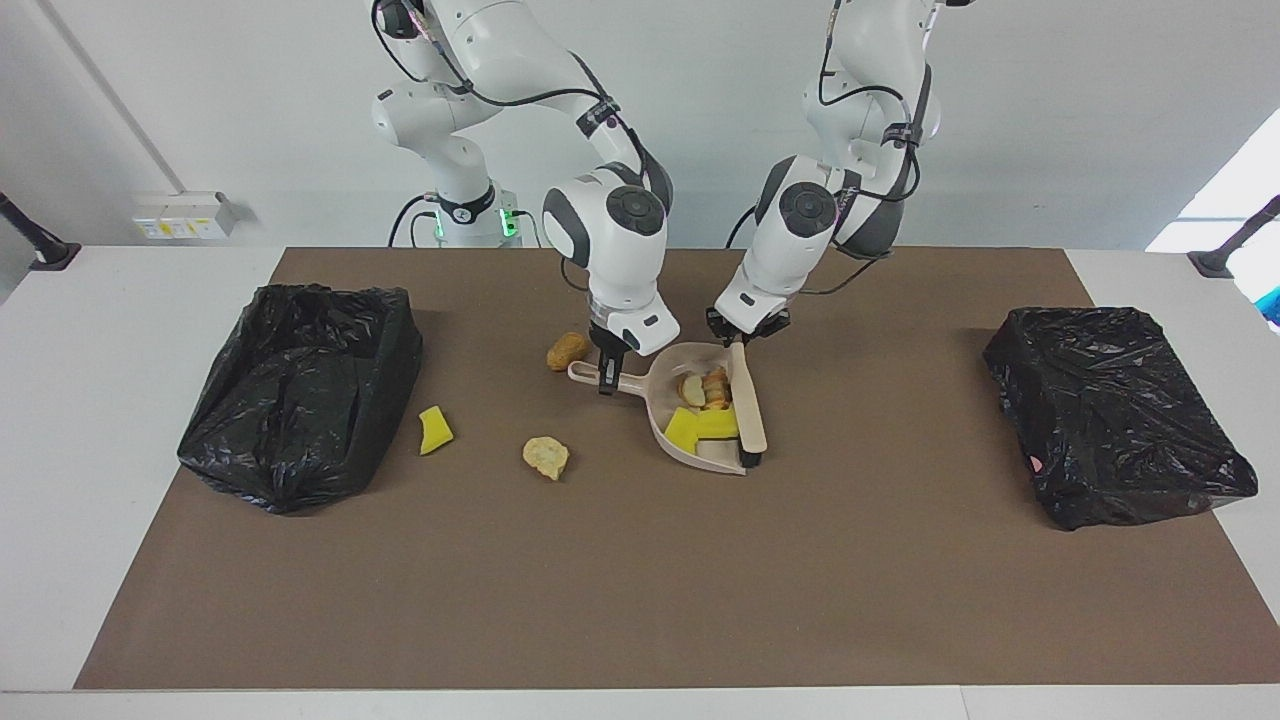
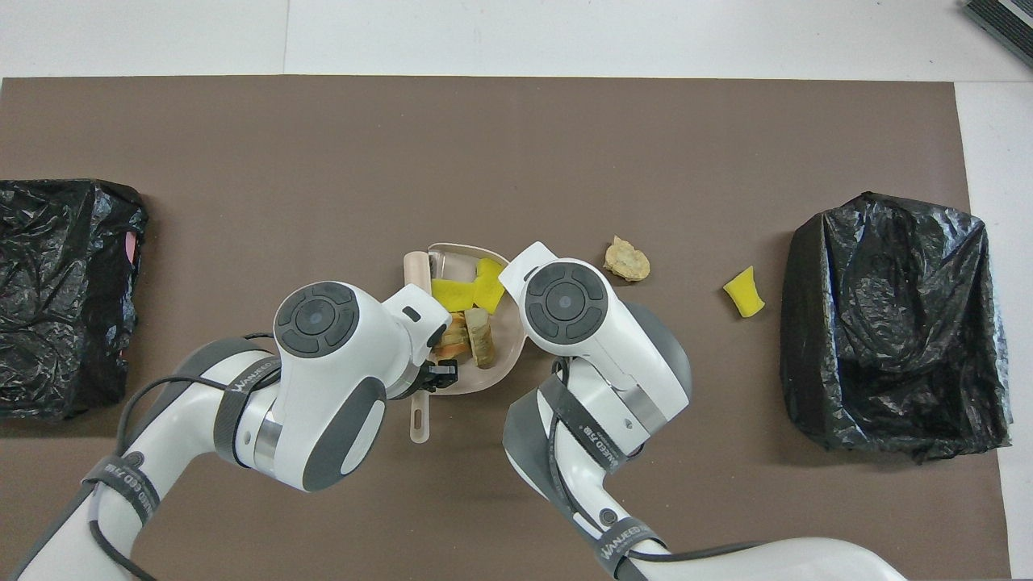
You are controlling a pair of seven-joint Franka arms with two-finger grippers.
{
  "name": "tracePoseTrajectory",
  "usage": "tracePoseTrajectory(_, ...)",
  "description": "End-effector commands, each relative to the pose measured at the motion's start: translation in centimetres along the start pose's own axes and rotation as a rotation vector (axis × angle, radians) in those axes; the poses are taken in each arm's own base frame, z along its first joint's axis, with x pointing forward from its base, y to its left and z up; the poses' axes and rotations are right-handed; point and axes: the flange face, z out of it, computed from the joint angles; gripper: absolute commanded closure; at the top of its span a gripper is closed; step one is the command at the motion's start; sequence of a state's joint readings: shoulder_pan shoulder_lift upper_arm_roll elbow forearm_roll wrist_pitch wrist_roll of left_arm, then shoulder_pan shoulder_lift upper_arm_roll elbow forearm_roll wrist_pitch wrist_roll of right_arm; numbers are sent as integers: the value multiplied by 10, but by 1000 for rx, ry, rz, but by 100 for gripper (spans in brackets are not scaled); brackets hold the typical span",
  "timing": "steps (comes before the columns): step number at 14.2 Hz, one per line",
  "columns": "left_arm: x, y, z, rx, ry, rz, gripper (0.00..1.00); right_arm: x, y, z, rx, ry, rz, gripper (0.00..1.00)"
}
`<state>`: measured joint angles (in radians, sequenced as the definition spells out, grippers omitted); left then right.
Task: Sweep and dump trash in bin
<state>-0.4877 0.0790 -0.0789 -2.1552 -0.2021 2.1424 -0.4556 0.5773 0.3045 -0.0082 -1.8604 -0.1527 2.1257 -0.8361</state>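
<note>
Left gripper (image 1: 741, 338) clamps the brush (image 1: 749, 410); right gripper (image 1: 605, 372) clamps the dustpan (image 1: 690, 455). Risk: tilting the dustpan spills its trash (image 1: 700, 408) short of the bin (image 1: 300, 390).

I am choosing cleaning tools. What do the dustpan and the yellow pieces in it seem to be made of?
Dustpan: probably moulded plastic, smooth matte beige, one piece with its handle. Yellow pieces: likely sponge foam, bright, with cut blocky edges.

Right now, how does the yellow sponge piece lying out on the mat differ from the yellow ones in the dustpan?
The loose yellow sponge piece lies alone on the mat beside a black-bagged bin; the yellow sponge pieces in the dustpan lie together against the brush. The loose one is unswept, those are collected. All are bright yellow.
</note>
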Motion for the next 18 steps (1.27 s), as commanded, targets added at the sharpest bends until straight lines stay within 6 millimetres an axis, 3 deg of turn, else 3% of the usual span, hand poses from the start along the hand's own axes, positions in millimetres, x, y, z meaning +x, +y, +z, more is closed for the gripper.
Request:
tracePoseTrajectory(1,4,-14,-29,-22,-4,-4,100,2,4,0,-25,8,7,100)
tracePoseTrajectory(7,3,-53,-93,-15,-10,-30,100,-23,17,-28,-42,34,13,100)
tracePoseTrajectory(9,-8,-63,-103,2,-57,-22,100,-24,16,-33,-41,34,16,100)
tracePoseTrajectory(11,-18,-72,-106,22,-111,-35,100,-31,17,-42,-42,33,19,100)
tracePoseTrajectory(14,-38,-72,-100,41,-124,-125,100,-62,29,-59,-19,41,-11,100)
tracePoseTrajectory(18,-79,-54,-77,43,-67,-84,100,-120,51,-92,46,63,-35,100)
